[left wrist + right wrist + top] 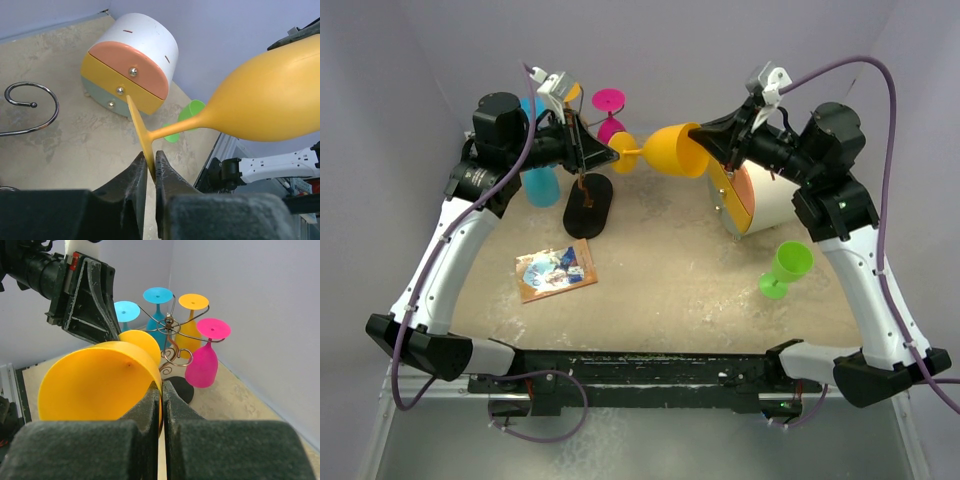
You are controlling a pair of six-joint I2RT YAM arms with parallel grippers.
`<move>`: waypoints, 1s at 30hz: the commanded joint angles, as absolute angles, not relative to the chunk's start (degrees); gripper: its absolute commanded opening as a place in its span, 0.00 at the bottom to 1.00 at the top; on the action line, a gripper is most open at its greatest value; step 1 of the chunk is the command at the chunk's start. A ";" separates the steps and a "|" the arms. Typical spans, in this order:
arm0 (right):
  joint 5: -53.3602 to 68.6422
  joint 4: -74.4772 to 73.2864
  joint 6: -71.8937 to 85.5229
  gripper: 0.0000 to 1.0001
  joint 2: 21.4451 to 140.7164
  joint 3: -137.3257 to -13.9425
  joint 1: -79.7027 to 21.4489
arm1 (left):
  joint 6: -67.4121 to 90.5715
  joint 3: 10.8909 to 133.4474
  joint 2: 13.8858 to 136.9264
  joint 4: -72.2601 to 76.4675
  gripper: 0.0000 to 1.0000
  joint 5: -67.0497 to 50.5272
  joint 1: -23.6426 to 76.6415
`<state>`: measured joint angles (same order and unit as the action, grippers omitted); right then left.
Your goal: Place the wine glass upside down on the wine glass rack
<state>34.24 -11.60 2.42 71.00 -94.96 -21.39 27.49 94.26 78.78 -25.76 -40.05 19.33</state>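
Orange wine glass (675, 150) hangs sideways in the air at 12 o'clock over the table (670, 260), held at both ends. Your left claw (618, 152) is clenched on the edge of the foot. Your right claw (705, 150) is pinched on the bowl rim, one finger inside. The rack (588, 205) stands at 10 o'clock, just beside the left claw. The right wrist view shows four glasses hanging on it.

Risks: both grips are thin edge pinches. Let go on the right and the bowl's weight will likely swing the glass about the foot pinch, or pull it out. Move the arms out of step and you twist the glass between them. The pink glass (610, 100) hangs close to the left claw, so a careless swing in could knock it or tip the rack.

Hard to make out: which rack arm is free. The top view hides the rack's top behind the left arm. The left wrist view shows only one bare curl (33, 105), cut off at the edge.
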 commanded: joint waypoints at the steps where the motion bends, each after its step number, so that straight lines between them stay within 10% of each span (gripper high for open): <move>1: 35.46 -8.26 2.11 0.00 70.18 -94.04 -21.71 | 27.69 95.37 77.75 -21.63 0.06 -41.62 19.69; 7: 37.09 -8.24 1.65 0.03 68.95 -92.58 -21.71 | 28.27 93.87 75.83 -19.93 0.00 -42.20 19.32; 22: 42.25 -14.78 -1.85 0.81 62.49 -91.24 -19.33 | 20.06 93.33 67.98 -25.62 0.00 -39.74 13.70; 30: 44.91 -13.88 1.26 0.84 57.37 -89.08 -12.16 | -0.14 99.31 65.83 -41.66 0.00 -31.51 13.51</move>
<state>43.13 -14.94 -0.30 59.11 -88.90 -14.31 13.37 94.11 66.59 -33.41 -36.27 13.87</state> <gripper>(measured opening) 0.841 0.010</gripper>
